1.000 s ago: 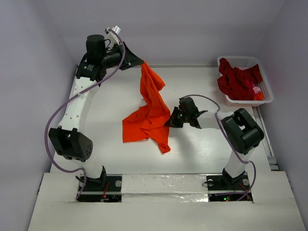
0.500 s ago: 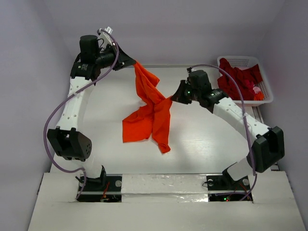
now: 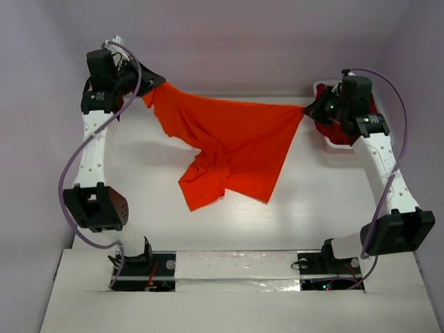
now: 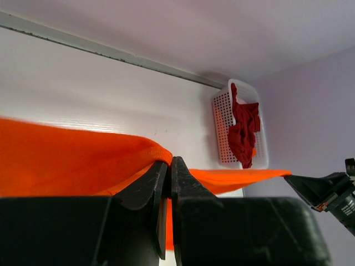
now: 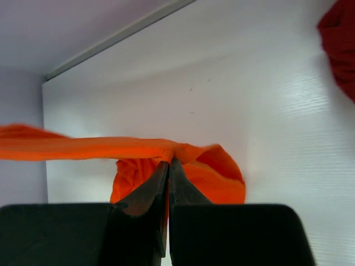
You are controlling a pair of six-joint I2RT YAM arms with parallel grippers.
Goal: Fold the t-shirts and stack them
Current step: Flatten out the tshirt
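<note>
Step in hand: spreading the orange shirt (image 3: 239, 139) ahead of the first fold. The left tool (image 3: 148, 96) is clamped on one upper corner at the far left of the table (image 3: 139, 194). The right tool (image 3: 307, 109) is clamped on the opposite corner at far right, just in front of the basket (image 4: 221, 124). Both wrist views show the jaws pinched tight on a fold of orange hem. The shirt hangs between the two with a taut top edge and the body sagging toward me. Its lower part appears to rest on the table near the middle. It is not flat: the left half is bunched and twisted below the edge. The red shirts (image 4: 244, 127) sit heaped in the basket, not yet dealt with. Next move, my read: raise both tools together and draw away from the near edge with even tension, so the cloth stretches between them. If one side leads, the left bunch could get trapped as a crease. Release only once the top edge lies on the table.
</note>
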